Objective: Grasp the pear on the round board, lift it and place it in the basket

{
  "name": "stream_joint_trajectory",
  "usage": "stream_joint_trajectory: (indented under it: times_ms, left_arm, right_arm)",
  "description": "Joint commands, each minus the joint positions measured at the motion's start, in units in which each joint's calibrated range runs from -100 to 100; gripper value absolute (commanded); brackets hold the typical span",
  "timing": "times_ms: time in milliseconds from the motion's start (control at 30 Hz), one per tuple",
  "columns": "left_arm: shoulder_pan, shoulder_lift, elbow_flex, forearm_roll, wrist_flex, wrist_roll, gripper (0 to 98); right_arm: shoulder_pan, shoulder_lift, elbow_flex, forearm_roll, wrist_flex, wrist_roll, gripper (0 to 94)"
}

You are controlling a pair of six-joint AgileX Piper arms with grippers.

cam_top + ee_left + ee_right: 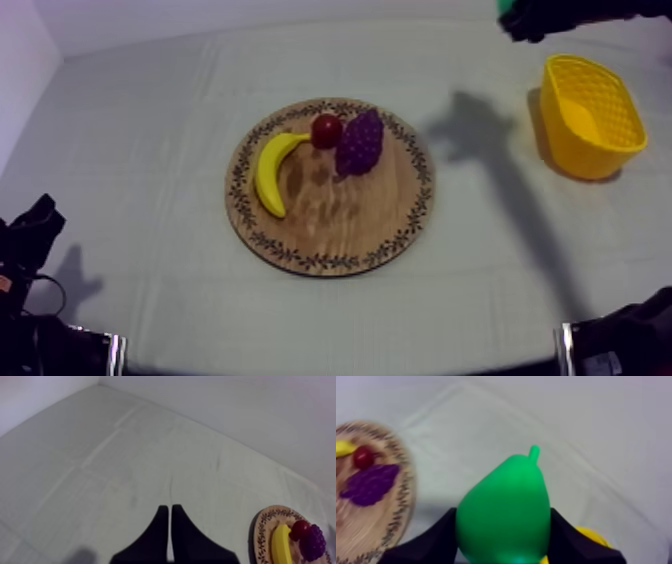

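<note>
Clearly the first half of the task is done: the pear [505, 496] is off the wooden board [340, 225] and is gripped by the right hand [503, 512]. In the right wrist view the two black fingers [436, 536] are seen closed against the fruit's broad lower sides, with the stem pointing away from the wrist. In the top view the right hand [530, 18] is raised at the far side of the desk [150, 120], with a sliver of green at its tip. Its shadow falls on the cloth between the board and the yellow basket [590, 150].

On the board only the banana [270, 172], the small red fruit [326, 130] and the bunch of grapes [360, 142] are left, clustered at the far half, the red fruit touching the grapes.

What is left is the carry and the release. The hand is judged not yet to be above the basket. A patch of yellow [592, 537] is seen just beside one finger in the right wrist view and is probably the basket's rim, so it is judged to be near. No fruit is seen in the basket.

The left hand [169, 512] is shut on nothing, its fingers lying together as a narrow wedge over bare cloth, well apart from the board.
</note>
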Motion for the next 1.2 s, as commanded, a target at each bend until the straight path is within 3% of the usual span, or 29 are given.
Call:
stream_joint_trajectory:
  times_ms: [0, 300, 533, 867, 1167]
  left_arm:
    - [-0.02, 0.02, 0.02, 0.0, 0.05, -0.01, 0.1]
    - [-0.02, 0.02, 0.02, 0.0, 0.05, -0.01, 0.1]
    - [-0.02, 0.02, 0.02, 0.0, 0.05, 0.0, 0.1]
    - [-0.02, 0.02, 0.02, 0.0, 0.05, -0.01, 0.1]
    - [-0.02, 0.02, 0.02, 0.0, 0.05, -0.01, 0.1]
  right_arm:
    - [6.93, 0.17, 0.66, 2.53, -0.75, -8.41, 27.2]
    - [15.05, 1.77, 4.83, 3.12, -3.06, -14.29, 26.6]
    - [16.91, 3.47, 8.38, 0.88, -4.6, -12.59, 28.1]
    - [18.86, 6.7, 12.46, -0.43, -7.81, -10.95, 49.6]
    - [19.77, 6.88, 13.29, -1.06, -9.87, -9.26, 57.9]
